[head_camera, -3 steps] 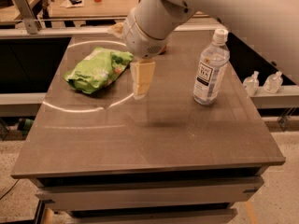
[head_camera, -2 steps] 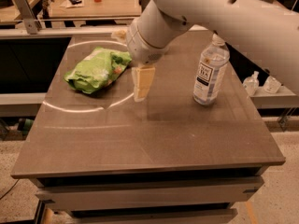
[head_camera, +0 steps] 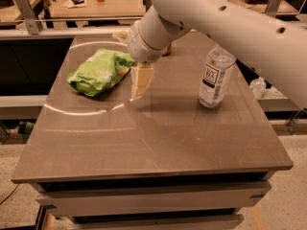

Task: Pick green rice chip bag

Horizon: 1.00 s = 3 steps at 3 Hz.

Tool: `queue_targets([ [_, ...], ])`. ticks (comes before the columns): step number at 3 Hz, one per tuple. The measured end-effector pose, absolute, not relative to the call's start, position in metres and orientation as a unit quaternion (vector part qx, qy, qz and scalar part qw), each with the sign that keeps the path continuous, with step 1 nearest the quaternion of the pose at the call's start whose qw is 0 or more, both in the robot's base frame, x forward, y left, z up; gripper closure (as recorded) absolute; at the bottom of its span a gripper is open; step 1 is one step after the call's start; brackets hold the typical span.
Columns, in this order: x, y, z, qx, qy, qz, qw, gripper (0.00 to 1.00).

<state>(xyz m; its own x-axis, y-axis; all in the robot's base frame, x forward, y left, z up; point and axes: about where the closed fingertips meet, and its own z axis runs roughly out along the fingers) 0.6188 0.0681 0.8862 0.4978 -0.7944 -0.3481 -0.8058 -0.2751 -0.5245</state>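
The green rice chip bag lies crumpled on the left rear part of the brown table, lime green with white and orange print. My gripper hangs from the white arm just right of the bag's right end, its pale fingers pointing down close over the table top. It holds nothing that I can see.
A clear water bottle with a white label stands upright at the right of the table. A small orange-red object sits behind the arm. A wooden desk with a red cup stands beyond the table.
The arm has shifted slightly left, bringing the gripper nearer to the bag's right end. The bag and bottle have not moved.
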Motion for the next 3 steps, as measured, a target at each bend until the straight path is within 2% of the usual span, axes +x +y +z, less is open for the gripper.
queue_targets([
  [3,0.660,0.112,0.863,-0.827,0.458,0.064,0.319,0.00],
])
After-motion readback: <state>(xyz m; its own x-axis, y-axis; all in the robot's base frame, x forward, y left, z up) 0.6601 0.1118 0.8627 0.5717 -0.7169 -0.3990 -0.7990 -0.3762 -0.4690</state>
